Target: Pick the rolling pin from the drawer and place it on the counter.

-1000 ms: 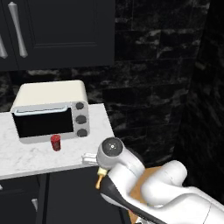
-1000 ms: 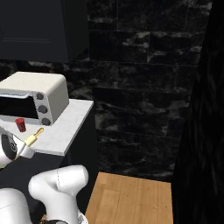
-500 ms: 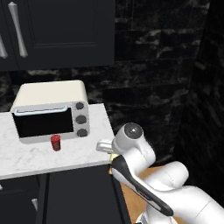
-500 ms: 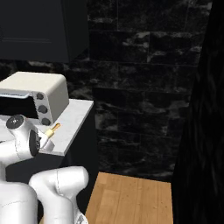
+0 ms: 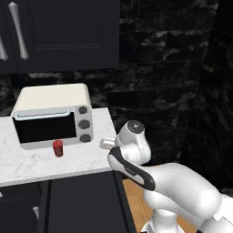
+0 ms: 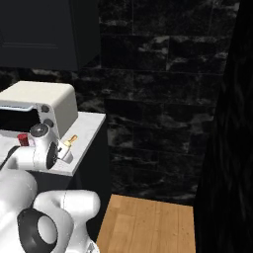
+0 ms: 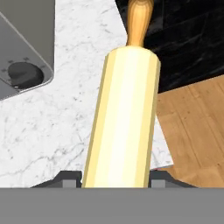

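Between the pincer's [image 7: 116, 181] fingertips, rolling pin [image 7: 124, 118].

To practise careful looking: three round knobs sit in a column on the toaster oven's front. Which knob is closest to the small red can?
The bottom knob of the toaster oven: it sits lowest in the column, just above the counter, level with the red can standing to its left.

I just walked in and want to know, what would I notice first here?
First, the pale-yellow rolling pin held in the gripper over the right corner of the white marble counter. Next, the cream toaster oven at the counter's back, with a small red can standing in front of it.
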Tool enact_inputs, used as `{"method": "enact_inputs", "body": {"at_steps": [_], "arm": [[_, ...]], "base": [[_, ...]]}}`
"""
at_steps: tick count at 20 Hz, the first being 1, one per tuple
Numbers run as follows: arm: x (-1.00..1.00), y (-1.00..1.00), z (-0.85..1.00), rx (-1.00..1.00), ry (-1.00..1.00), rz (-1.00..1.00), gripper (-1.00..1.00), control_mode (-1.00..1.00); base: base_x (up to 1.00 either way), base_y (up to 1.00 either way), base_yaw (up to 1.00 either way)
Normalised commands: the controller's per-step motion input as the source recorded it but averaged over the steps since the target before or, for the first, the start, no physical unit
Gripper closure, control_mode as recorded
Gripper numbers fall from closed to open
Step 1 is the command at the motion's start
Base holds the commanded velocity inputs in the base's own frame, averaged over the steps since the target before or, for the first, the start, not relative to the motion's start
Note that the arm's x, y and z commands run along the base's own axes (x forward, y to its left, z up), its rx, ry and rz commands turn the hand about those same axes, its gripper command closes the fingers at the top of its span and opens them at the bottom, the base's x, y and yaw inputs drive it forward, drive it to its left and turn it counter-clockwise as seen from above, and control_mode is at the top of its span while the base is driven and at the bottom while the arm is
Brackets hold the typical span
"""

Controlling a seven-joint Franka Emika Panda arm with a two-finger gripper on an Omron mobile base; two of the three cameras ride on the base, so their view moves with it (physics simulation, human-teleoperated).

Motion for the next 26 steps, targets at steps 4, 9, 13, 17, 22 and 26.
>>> {"method": "enact_inputs", "body": {"at_steps": [4,9,13,17,22,26], "arm": [[0.63,0.28,-0.35,-0.04,0.07,0.0,1.0,-1.0],[0.56,0.29,-0.36,-0.05,0.07,0.0,1.0,-1.0],[0.55,0.01,-0.3,0.0,0.03,0.02,-1.0,-1.0],[0.46,0.0,-0.46,0.0,0.0,0.03,-1.0,-1.0],[0.12,0.08,-0.2,0.0,-0.02,0.04,-1.0,-1.0],[-0.03,0.0,0.14,0.0,-0.13,0.01,-1.0,-1.0]], "base": [[0.0,0.0,0.0],[0.0,0.0,0.0],[0.0,0.0,0.0],[0.0,0.0,0.0],[0.0,0.0,0.0],[0.0,0.0,0.0]]}}
